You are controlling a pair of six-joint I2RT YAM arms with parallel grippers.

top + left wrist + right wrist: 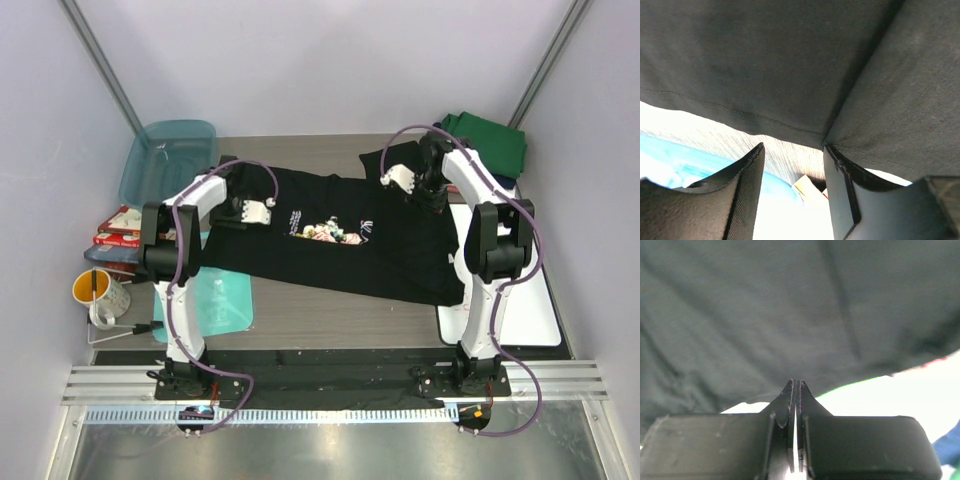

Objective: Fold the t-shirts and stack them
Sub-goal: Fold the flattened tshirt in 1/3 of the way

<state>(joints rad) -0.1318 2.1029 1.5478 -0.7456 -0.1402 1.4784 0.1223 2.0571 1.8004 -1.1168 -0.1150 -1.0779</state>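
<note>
The black t-shirt (340,245) lies spread across the middle of the counter (330,315). It runs from near the left edge almost to the right edge, with its floral print facing up. The top view alone shows this whole layout. It also shows a folded green t-shirt (490,142) in the far right corner, with a sliver of navy cloth (507,181) under it. A teal tub (168,155) stands in the far left corner, and a teal mat (215,300) pokes out from under the shirt toward the near left. A white board (525,300) lies along the right edge.

From above, the left gripper (232,210) sits at the shirt's left sleeve, but its fingers cannot be read there. The left wrist view settles it. The left gripper (792,147) is part open, with its two fingers (740,190) a moderate gap apart and bare wood and teal showing between them. The shirt's stitched hem (740,115) hangs just beyond the tips, and a crease in it meets the tip of the right-hand finger. Nothing is held between the fingers.

The right gripper (435,185) is over the shirt's far right sleeve, close to the green t-shirt. In the right wrist view the right gripper (795,385) is clenched, its fingers pressed flat together. The black cloth (790,315) drapes down so that its edge meets the tips and appears nipped there. Under that raised edge this view catches a thin green line (855,384) and a blue patch (947,445) at the lower right.
</note>
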